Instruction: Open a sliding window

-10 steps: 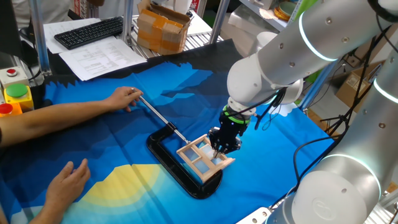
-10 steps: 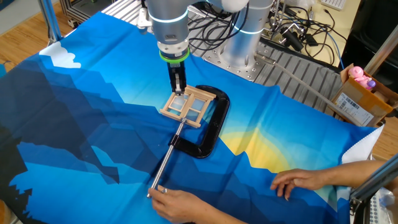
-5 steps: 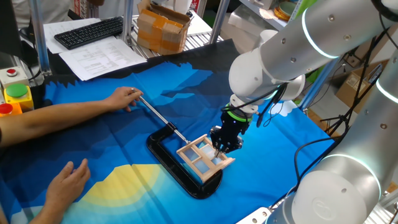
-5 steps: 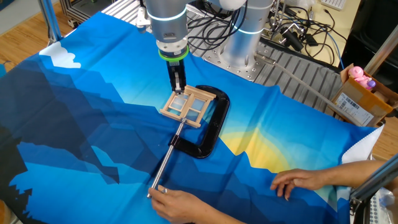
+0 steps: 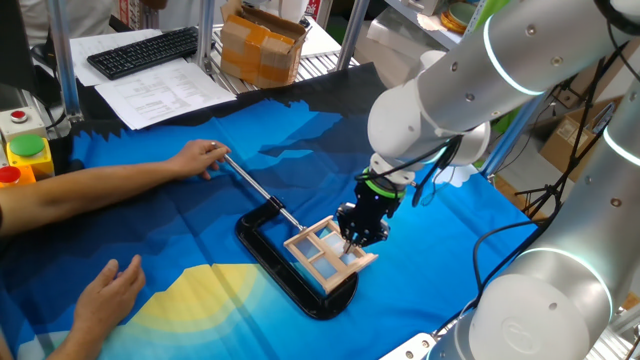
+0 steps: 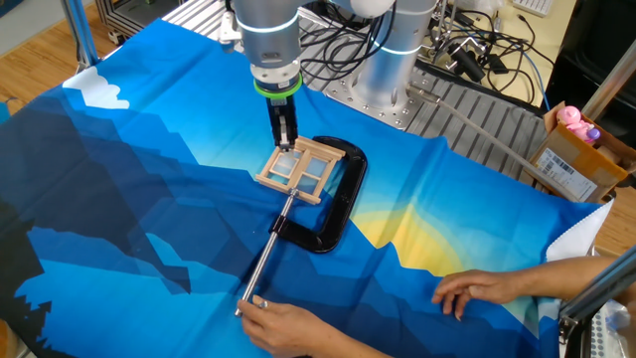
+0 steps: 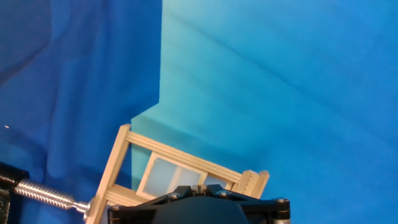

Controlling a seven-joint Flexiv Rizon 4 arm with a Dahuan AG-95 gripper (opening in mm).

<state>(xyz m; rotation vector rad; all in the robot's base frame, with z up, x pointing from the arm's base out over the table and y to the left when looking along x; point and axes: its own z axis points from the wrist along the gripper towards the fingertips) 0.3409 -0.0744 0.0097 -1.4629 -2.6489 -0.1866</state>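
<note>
The sliding window [image 5: 322,256] is a small light wood frame with pale bluish panes, lying flat on the blue cloth inside a black C-shaped clamp [image 5: 262,252]. It also shows in the other fixed view [image 6: 298,170] and the hand view [image 7: 163,163]. My gripper [image 5: 352,240] points straight down onto the window's far edge [image 6: 285,143]. In the hand view the gripper [image 7: 198,188] has its black fingers drawn together, with a small wooden piece of the window pinched between the tips.
A person's hand [image 5: 200,157] holds the end of the clamp's metal rod [image 5: 250,183]; the other hand [image 5: 110,290] rests on the cloth. The clamp [image 6: 343,199] curves round the window. A keyboard, papers and a cardboard box [image 5: 262,45] lie behind.
The arm's upper links have shifted very slightly. The gripper, the window and the person's hands have stayed where they were.
</note>
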